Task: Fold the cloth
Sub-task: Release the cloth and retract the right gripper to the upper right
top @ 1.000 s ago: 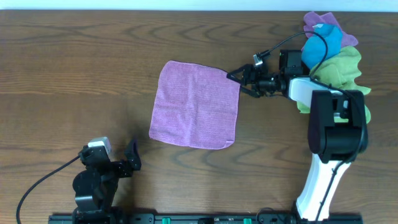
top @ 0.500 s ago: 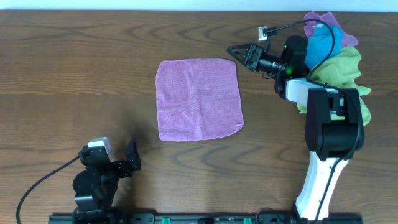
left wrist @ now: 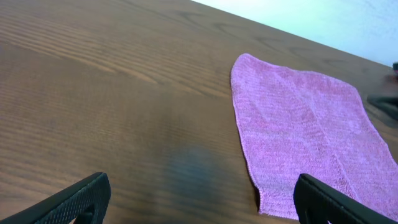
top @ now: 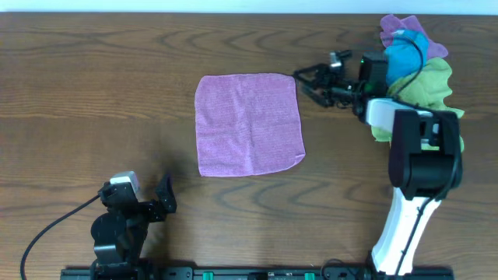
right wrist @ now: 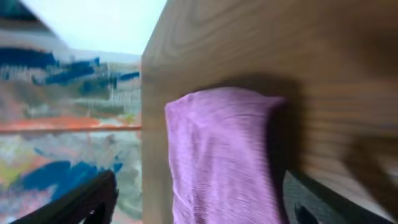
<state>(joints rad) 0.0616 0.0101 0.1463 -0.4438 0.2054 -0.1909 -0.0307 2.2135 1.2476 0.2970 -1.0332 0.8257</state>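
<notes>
The cloth (top: 249, 124) is a lavender square lying flat on the wooden table, with its near right corner slightly curled. My right gripper (top: 303, 84) hovers open just right of the cloth's far right corner, apart from it. In the blurred right wrist view the cloth (right wrist: 224, 155) fills the space ahead of my open right gripper (right wrist: 199, 211). My left gripper (top: 166, 194) rests open near the table's front left, short of the cloth. In the left wrist view the cloth (left wrist: 305, 130) lies ahead and to the right of my left gripper (left wrist: 202, 208), with nothing between the fingers.
A pile of other cloths sits at the back right: a purple one (top: 405, 29), a bright blue one (top: 408, 54) and a lime-green one (top: 432, 85). The right arm's black body (top: 420, 155) stands just in front of the pile. The table's far edge runs along the top.
A second ago the right gripper was at the tilted cloth's right corner. The cloth now lies square and further back, and the gripper has come away to its right.
</notes>
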